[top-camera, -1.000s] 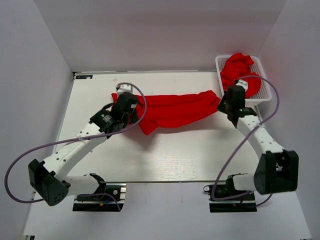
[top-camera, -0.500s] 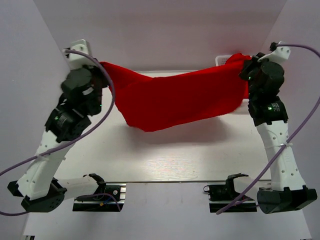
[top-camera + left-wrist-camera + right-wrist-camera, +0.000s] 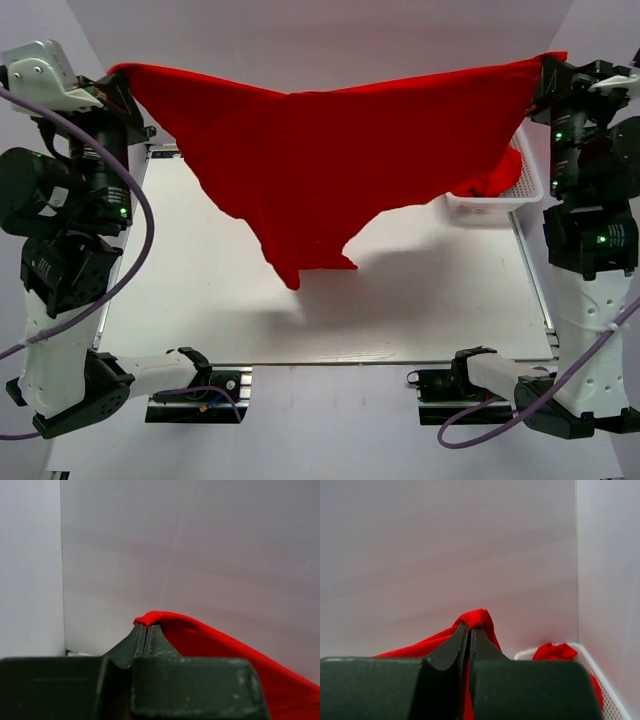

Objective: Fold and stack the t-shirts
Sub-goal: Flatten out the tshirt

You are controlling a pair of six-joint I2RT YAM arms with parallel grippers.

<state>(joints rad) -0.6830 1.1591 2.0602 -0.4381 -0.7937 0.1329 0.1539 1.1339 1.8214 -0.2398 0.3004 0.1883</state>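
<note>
Grippers: left gripper and right gripper both pinch a soft red t-shirt.
Done: none folded.
Left: folding, stacking.

Two claws up: left claw, right claw. One t-shirt strung between the pair. One white basket just below the right claw, with more red cloth bunched inside, number impossible to tell. One table beneath both.
</note>
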